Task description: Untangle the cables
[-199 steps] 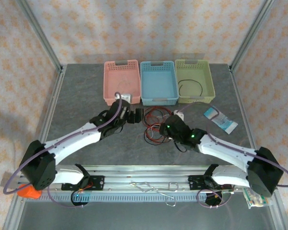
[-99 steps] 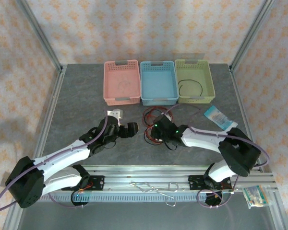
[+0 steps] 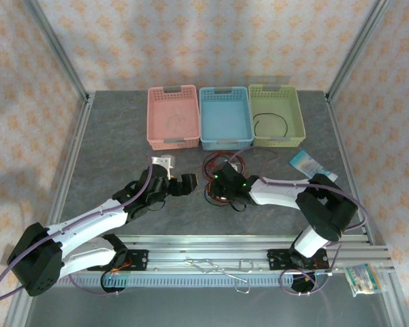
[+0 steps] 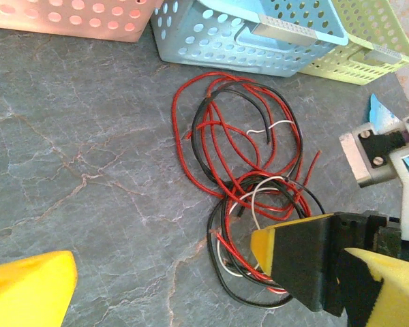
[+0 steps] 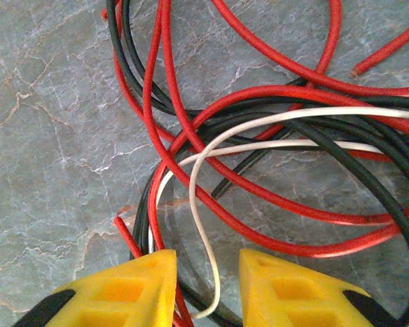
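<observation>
The cables lie in one tangle of red, black and white loops on the grey table, just in front of the blue basket; they fill the middle of the left wrist view as cables. My right gripper hangs low over the near part of the tangle. Its yellow fingertips stand apart, and the loose end of a white wire runs down the gap without touching either pad. My left gripper sits just left of the tangle, wide open and holding nothing; its fingers are clear of the nearest loops.
Pink, blue and green baskets stand in a row behind the tangle. A black cable lies in the green one and a pale wire in the pink one. A blue-and-white packet lies at the right.
My left arm has drawn back from the pink basket to the left of the tangle. My right arm has swung left over the tangle, its jaws a little narrower.
</observation>
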Available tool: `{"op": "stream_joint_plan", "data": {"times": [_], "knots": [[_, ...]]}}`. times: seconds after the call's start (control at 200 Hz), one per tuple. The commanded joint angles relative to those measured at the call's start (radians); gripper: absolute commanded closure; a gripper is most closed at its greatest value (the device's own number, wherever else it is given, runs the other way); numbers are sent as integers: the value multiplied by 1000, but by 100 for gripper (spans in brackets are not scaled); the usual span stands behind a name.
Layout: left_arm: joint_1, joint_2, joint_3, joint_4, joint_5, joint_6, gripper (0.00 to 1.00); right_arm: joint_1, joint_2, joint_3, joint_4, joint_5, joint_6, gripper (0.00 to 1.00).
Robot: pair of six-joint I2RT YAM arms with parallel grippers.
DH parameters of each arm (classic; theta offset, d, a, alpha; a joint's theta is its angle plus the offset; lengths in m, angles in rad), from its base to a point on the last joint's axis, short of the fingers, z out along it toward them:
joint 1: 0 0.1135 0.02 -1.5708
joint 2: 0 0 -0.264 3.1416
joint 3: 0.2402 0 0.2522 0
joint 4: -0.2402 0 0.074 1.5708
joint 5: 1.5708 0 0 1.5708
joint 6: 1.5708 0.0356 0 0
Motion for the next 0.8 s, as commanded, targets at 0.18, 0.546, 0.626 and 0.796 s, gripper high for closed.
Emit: {"op": "stream_joint_plan", "data": {"times": [0.18, 0.546, 0.626, 0.796], "knots": [[3, -7, 25, 9, -19, -9, 3, 6, 26, 32, -12, 33, 8, 77], [2, -141, 3, 127, -6, 3, 5, 49, -89, 12, -59, 163, 65, 97], [2, -157, 14, 126, -11, 14, 5, 61, -176, -2, -61, 205, 65, 100], [3, -221, -3, 188, -5, 14, 6, 64, -367, 0, -89, 251, 20, 100]]}}
